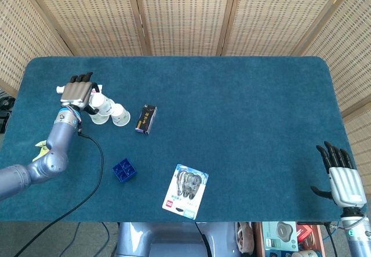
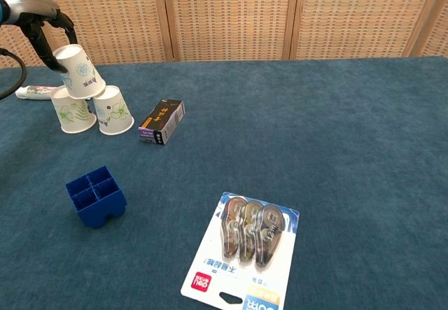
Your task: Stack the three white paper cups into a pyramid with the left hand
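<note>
Blue felt covered the table [image 1: 243, 123], and across it lay, well apart from the cups, a blister pack of correction tapes [image 2: 243, 254] and a blue four-cell tray [image 2: 96, 196], and close beside the cups a small dark box [image 2: 161, 121]. Near the table's far left corner, the left hand [image 1: 77, 90] held the third paper cup [image 2: 81, 72] from the left, dark fingers [image 2: 47, 44] wrapped round its upper part; how tightly they closed could not be told. Under it stood the two base cups [image 2: 94, 110] side by side, touching or nearly so, both upside down with their closed bottoms up and their long axes upright. The held cup was also inverted, but tilted: its closed end leaned up and toward the left, its open rim pointing down onto the gap between the two base cups. By the look of it, the task was close to done: the base was laid and the top cup was over the seam, seemingly resting on or just above both cup bottoms. What remained, on this judgement, was to bring the cup upright, settle it and let go. A white tube [image 2: 31, 92] lay behind the cups. Over the near right edge, the right hand [image 1: 342, 178] rested idle with fingers spread, holding nothing.
</note>
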You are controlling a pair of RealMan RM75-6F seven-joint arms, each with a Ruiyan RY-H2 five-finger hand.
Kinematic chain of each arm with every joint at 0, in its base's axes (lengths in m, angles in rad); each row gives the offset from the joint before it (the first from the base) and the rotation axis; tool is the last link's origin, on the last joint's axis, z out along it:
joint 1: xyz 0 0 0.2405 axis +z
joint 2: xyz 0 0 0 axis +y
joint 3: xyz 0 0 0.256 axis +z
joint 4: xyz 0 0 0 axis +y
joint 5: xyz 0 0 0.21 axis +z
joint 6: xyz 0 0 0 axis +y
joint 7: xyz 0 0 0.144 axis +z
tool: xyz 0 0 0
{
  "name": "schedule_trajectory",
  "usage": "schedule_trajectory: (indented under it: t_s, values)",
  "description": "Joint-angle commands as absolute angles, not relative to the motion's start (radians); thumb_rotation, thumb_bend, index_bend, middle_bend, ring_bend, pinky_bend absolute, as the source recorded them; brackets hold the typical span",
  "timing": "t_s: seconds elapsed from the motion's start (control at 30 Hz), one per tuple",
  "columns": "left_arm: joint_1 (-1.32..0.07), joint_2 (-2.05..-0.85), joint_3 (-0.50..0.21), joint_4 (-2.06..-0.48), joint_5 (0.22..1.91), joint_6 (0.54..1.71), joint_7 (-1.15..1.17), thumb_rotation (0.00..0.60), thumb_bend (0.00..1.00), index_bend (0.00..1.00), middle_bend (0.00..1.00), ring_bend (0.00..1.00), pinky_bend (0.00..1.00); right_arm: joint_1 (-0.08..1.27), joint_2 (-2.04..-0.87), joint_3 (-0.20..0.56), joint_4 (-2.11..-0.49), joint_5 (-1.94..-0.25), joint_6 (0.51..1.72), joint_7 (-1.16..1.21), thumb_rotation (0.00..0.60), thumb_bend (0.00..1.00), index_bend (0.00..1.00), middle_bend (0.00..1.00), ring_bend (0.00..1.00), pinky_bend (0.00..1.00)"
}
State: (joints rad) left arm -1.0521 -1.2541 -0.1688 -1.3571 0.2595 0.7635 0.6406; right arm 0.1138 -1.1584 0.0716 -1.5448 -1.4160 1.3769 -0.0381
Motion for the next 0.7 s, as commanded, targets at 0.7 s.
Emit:
schedule_trajectory:
  t_s: [0.7]
  values:
    - [-0.993,-1.132,-0.214,-1.541,0.394,0.848,0.493,0.6,0.26,0.11,0.0,0.0,0.0,0.11,-1.164,0.075,-1.539,-1.417,1.39,-0.04,0.6,0.09,0.0,0.0,0.0,0.0]
